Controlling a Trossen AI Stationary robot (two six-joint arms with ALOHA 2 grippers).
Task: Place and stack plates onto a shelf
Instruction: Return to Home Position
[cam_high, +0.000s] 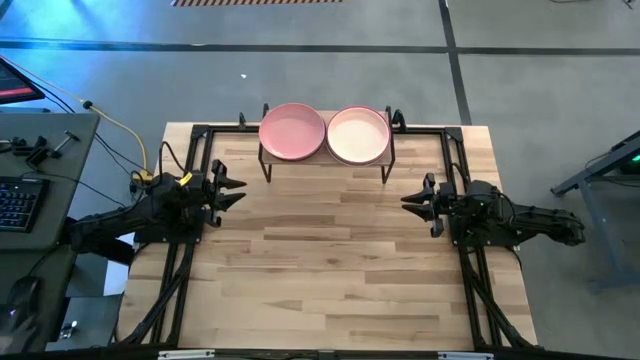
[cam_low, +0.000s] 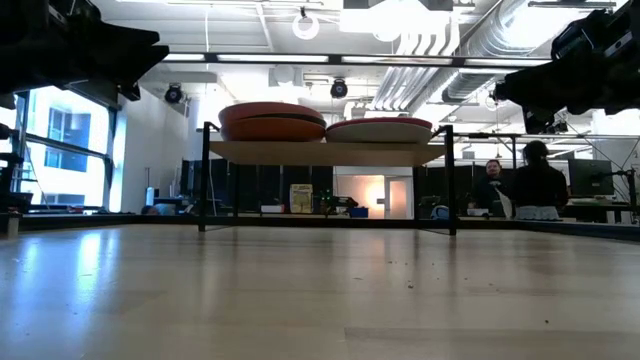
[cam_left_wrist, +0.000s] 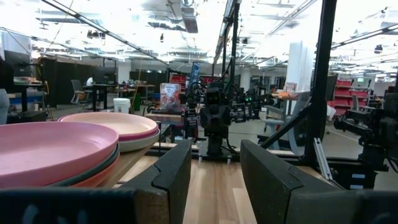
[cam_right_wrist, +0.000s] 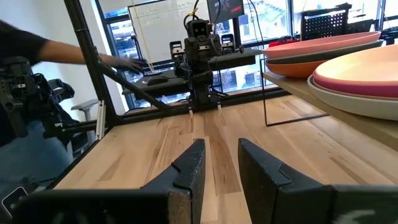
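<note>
Sitting on the shelf (cam_low: 320, 153), in the upper centre of the high view, are two stacks of plates just beside each other. A pink plate (cam_high: 292, 131) tops the left stack (cam_low: 272, 122) and a cream plate (cam_high: 358, 135) tops the right stack (cam_low: 380, 130). In the low view the left stack stands taller. The left pincer (cam_high: 238, 192) hangs above the surface (cam_high: 330, 265) at centre-left, fingers parted and empty. The right pincer (cam_high: 410, 202) faces it from centre-right, likewise released and holding nothing. Both are well apart from the shelf.
</note>
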